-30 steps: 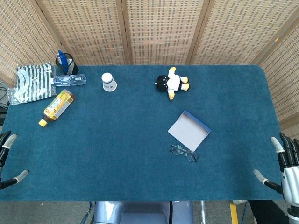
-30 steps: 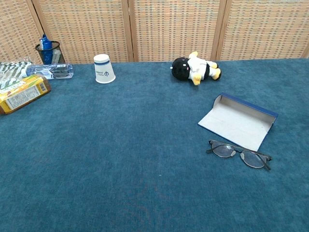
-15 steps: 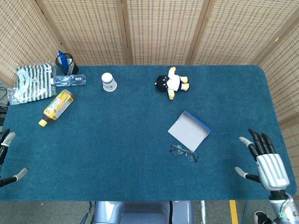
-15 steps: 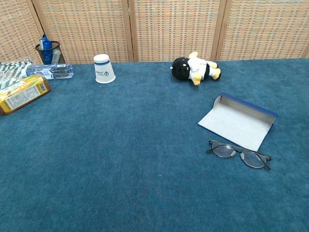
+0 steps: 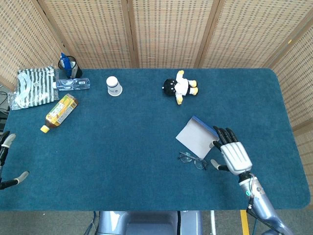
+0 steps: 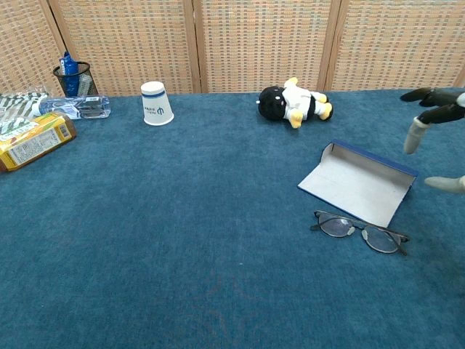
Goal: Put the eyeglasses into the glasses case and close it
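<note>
Right robot hand (image 5: 234, 155) has neared glasses case (image 5: 198, 137).

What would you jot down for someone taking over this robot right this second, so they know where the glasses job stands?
Right hand: open, fingers spread, holding nothing, above the table just right of the case.
Left hand: open, at the table's near-left edge, only partly in view.
Dark thin-framed eyeglasses: lying on the blue felt tabletop, in front of the case, untouched.
Blue glasses case with grey lining: lying open.
Done: nothing.
Left: pick up the eyeglasses, lay them in the case, close it.
</note>
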`<state>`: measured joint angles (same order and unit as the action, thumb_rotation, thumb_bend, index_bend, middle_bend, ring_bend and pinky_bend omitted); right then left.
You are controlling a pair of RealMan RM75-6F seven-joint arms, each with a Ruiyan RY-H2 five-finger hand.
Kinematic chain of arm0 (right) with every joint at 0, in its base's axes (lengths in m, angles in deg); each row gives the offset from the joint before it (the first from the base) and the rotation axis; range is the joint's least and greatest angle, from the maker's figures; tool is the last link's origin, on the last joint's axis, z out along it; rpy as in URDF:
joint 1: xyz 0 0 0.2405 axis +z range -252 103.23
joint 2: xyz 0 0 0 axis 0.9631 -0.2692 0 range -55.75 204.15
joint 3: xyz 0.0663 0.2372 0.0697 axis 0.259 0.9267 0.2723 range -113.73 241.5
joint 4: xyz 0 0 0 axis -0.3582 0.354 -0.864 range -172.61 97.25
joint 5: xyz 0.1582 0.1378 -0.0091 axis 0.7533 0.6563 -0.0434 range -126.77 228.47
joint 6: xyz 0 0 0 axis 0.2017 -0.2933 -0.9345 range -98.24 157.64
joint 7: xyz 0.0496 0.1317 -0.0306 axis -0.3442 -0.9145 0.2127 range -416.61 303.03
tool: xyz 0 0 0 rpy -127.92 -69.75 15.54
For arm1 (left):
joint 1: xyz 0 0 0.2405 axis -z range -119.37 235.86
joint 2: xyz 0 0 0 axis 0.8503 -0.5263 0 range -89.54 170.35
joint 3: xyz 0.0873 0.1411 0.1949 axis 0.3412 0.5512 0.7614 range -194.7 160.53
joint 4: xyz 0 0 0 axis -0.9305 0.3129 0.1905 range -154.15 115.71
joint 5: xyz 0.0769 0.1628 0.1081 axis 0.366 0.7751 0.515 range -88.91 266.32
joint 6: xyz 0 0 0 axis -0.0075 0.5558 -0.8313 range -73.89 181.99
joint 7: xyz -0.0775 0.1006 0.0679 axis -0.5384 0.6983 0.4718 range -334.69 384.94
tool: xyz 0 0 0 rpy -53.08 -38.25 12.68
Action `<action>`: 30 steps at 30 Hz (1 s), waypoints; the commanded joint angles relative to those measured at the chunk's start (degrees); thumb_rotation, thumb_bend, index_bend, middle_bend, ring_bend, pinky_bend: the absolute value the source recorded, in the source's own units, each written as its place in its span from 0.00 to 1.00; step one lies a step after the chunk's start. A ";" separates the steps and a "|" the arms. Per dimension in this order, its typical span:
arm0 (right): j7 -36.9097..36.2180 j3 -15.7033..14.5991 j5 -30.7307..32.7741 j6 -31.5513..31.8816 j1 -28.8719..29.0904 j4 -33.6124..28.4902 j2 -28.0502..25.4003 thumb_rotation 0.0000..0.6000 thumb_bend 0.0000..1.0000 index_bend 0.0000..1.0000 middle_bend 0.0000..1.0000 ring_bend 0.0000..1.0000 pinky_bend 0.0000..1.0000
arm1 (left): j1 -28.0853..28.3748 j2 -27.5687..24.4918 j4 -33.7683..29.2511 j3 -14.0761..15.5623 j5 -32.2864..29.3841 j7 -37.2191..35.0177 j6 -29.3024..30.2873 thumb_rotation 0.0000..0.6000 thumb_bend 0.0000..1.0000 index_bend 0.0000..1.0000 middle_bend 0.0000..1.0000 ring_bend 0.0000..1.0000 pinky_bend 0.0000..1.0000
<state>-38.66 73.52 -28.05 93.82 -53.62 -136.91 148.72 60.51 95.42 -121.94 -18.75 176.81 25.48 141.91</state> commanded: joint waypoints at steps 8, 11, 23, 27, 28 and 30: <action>15.72 -0.26 12.81 -4.57 6.61 3.96 11.58 1.00 0.36 0.39 0.00 0.00 0.00 | 0.97 0.87 0.54 -0.61 -1.36 0.98 -1.32 1.00 0.00 0.00 0.00 0.00 0.00; 17.48 -0.73 14.30 -4.40 7.33 5.43 13.30 1.00 0.36 0.39 0.00 0.00 0.00 | 0.97 0.94 0.52 -0.58 -1.50 1.22 -1.39 1.00 0.00 0.00 0.00 0.00 0.00; 19.49 -1.60 18.93 -3.55 8.63 8.77 17.08 1.00 0.39 0.41 0.00 0.00 0.00 | 1.15 1.48 0.40 -0.42 -1.79 2.63 -1.77 1.00 0.00 0.00 0.00 0.00 0.00; 19.13 -1.64 19.60 -3.41 8.88 9.13 17.03 1.00 0.39 0.43 0.00 0.00 0.00 | 1.20 1.65 0.37 -0.42 -1.91 2.98 -1.85 1.00 0.00 0.00 0.00 0.00 0.00; 19.09 -1.68 19.69 -3.40 8.93 9.16 17.02 1.00 0.39 0.44 0.00 0.00 0.00 | 1.22 1.68 0.38 -0.41 -1.93 3.04 -1.90 1.00 0.00 0.00 0.00 0.00 0.00; 18.98 -1.69 19.87 -3.28 9.14 9.40 17.16 1.00 0.39 0.45 0.00 0.00 0.00 | 1.28 1.74 0.36 -0.40 -1.95 3.20 -1.98 1.00 0.00 0.00 0.00 0.00 0.00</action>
<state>-19.65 71.84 -8.23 90.50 -44.54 -127.57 165.84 61.77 97.15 -121.57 -19.15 174.86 28.65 139.94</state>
